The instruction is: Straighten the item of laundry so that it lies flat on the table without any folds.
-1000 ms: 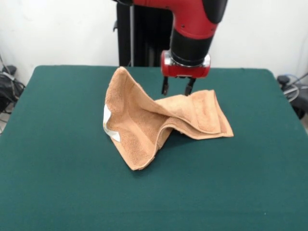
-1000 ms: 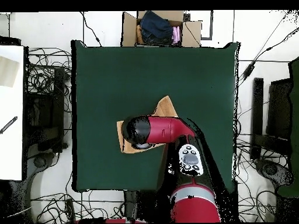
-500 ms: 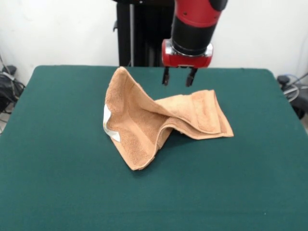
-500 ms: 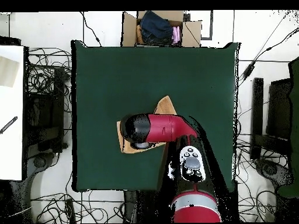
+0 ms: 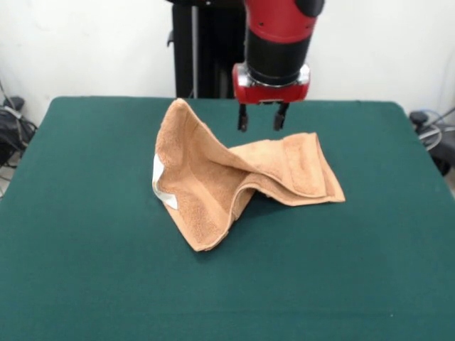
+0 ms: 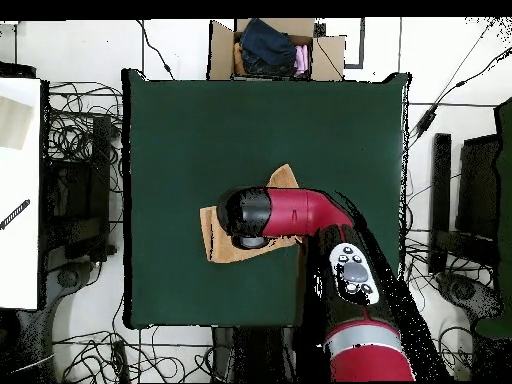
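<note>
Towel [image 5: 234,181] crumpled mid-table [image 5: 85,284], probably untouched, gripper [image 5: 259,122] spread above its far edge

Hand [image 5: 259,126] rose clear of towel [image 5: 234,181] since a second ago, then shifted slightly sideways and maybe a touch lower. Fingers apart, empty. Overhead: arm [image 6: 300,212] swung across, elbow moved outward.

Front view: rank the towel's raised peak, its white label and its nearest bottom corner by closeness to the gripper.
Measured from the gripper:
1. Raised peak of the towel, to the picture's left of it.
2. White label, lower left.
3. Bottom corner, lowest, toward the camera.
</note>
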Controlling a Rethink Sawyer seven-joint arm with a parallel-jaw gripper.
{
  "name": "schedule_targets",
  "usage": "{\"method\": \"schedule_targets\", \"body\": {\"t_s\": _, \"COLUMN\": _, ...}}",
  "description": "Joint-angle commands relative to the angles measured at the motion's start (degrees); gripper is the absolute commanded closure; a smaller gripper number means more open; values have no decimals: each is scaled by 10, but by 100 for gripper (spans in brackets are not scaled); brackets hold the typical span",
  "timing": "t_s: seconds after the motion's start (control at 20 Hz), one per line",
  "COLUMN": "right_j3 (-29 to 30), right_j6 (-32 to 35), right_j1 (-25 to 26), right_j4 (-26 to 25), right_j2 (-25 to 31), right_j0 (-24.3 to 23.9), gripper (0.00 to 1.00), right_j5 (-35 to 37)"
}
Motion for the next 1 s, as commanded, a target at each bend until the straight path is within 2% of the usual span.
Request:
{"method": "schedule_targets", "body": {"t_s": 0.05, "right_j3": -13, "right_j6": -174, "right_j1": 25, "right_j4": -56, "right_j2": 103, "right_j0": -45, "gripper": 0, "right_j5": 48}}
{"method": "schedule_targets", "body": {"t_s": 0.55, "right_j3": -30, "right_j6": -229, "right_j1": 23, "right_j4": -77, "right_j2": 150, "right_j0": -84, "gripper": 0, "right_j5": 95}}
{"method": "schedule_targets", "body": {"t_s": 1.0, "right_j3": -36, "right_j6": -252, "right_j1": 7, "right_j4": -86, "right_j2": 171, "right_j0": -89, "gripper": 0, "right_j5": 123}}
